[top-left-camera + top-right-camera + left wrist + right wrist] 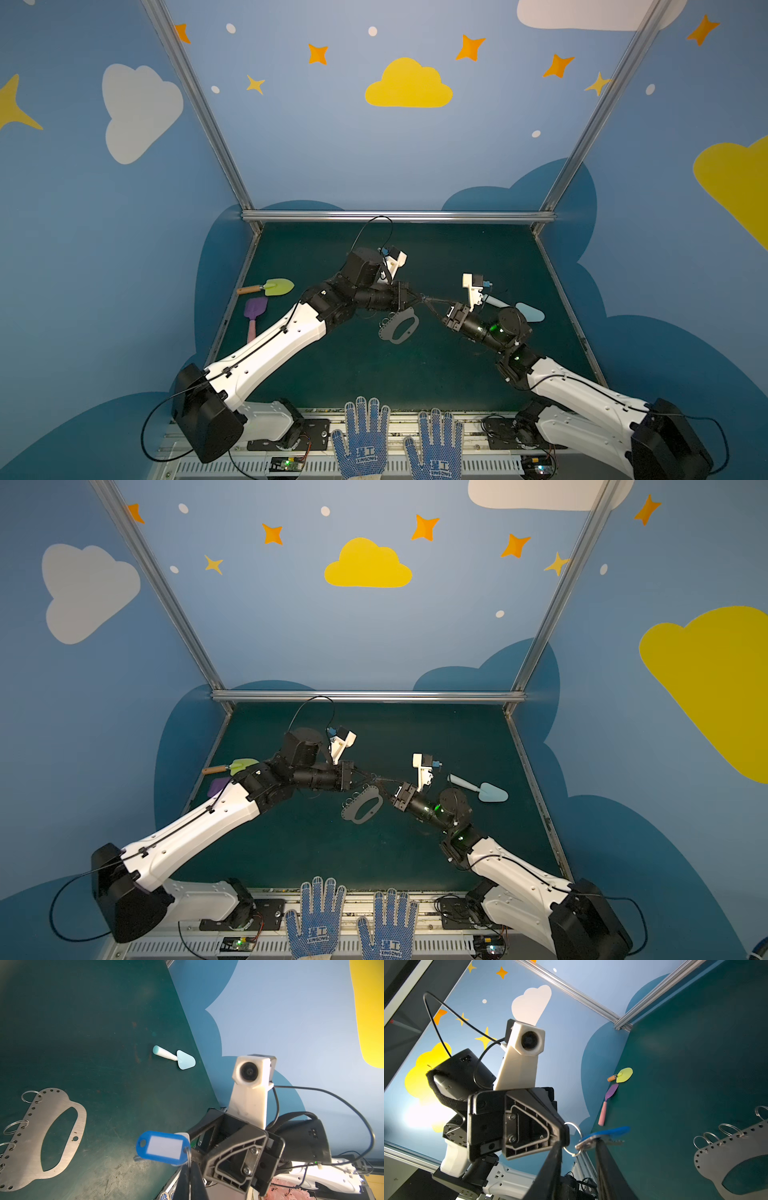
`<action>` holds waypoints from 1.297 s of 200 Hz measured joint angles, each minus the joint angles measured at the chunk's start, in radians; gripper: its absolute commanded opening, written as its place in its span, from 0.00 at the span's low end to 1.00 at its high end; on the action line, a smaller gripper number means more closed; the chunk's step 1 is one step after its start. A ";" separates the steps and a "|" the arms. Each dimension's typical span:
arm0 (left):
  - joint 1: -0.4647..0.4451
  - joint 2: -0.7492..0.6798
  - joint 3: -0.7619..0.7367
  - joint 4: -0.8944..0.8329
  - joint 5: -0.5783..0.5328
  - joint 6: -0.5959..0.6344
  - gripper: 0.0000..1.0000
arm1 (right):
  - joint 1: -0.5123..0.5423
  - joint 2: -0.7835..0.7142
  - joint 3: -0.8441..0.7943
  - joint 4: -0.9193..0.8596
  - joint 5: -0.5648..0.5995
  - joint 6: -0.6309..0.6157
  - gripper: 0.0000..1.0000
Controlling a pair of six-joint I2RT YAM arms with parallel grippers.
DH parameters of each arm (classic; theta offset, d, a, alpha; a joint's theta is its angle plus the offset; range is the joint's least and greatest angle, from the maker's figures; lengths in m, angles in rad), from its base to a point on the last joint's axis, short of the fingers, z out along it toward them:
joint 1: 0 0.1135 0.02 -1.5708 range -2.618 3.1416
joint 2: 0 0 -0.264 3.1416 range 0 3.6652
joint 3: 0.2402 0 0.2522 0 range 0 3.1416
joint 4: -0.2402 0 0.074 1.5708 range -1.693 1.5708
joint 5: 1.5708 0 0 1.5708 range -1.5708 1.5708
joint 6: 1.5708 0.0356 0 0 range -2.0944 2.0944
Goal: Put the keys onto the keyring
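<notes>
The keys hang in the air between both grippers, above the green table. Their blue-and-white tag (163, 1148) and silver key (586, 1144) share a small wire ring (572, 1139). My left gripper (189, 1164) is shut on that ring. My right gripper (579, 1142) faces it with jaws apart; the ring and the key's head sit in the gap, the key's head against one finger. In both top views the two grippers meet tip to tip (424, 298) (376, 778). The keyring (386, 330) (351, 810), a grey plate with wire rings, lies flat just below them (31, 1147) (716, 1157).
A pale blue toy spade (530, 311) lies behind the right arm. A green spade (278, 286) and a purple one (254, 309) lie at the table's left edge. Two dotted blue gloves (361, 440) rest on the front rail. Metal frame rails border the table.
</notes>
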 measured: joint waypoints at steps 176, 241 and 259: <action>0.006 -0.043 -0.048 0.074 0.045 -0.003 0.04 | -0.013 0.051 0.000 0.126 -0.069 0.065 0.00; 0.000 -0.057 -0.058 0.080 0.049 -0.003 0.04 | -0.013 0.015 0.002 0.050 -0.069 0.034 0.31; -0.001 -0.061 -0.058 0.080 0.050 -0.003 0.04 | -0.013 -0.037 0.002 -0.022 -0.053 0.011 0.39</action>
